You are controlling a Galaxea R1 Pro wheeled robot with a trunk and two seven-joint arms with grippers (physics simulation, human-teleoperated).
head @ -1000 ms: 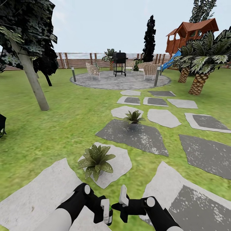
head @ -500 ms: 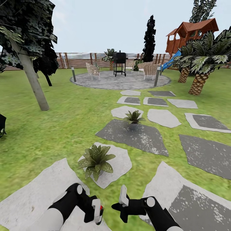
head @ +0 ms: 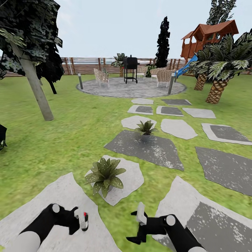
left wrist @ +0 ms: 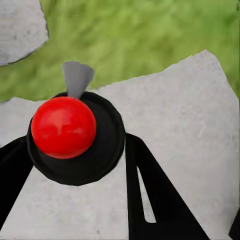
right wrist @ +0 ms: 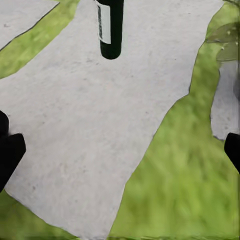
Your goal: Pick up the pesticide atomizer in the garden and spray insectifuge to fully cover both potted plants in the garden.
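My left gripper (head: pixel 82 219) is shut on the pesticide atomizer (head: pixel 85 214), low over the big pale stepping stone (head: pixel 42 210) at the lower left. In the left wrist view the atomizer (left wrist: pixel 64 127) shows end-on: red tip, dark round body, grey nozzle, with black fingers (left wrist: pixel 150 195) either side. My right gripper (head: pixel 140 224) is open beside it, its fingers (right wrist: pixel 8 152) spread wide, and the atomizer's dark body (right wrist: pixel 110 27) with its white label hangs ahead. The near potted plant (head: pixel 105 174) sits on a pale stone just beyond the grippers. The far potted plant (head: pixel 146 128) stands on a dark stone.
Stepping stones (head: pixel 224 168) lead across the lawn to a round patio (head: pixel 131 88) with a grill (head: pixel 130 69), chairs and two bollards (head: pixel 80 81). A tree trunk (head: pixel 35 85) stands left, palms (head: pixel 216 89) and a playhouse (head: pixel 210 35) right, a fence (head: pixel 87 64) behind.
My left arm has swung out to the left with the atomizer, from beside the right gripper to over the left stone. The right gripper shifted slightly right and lower.
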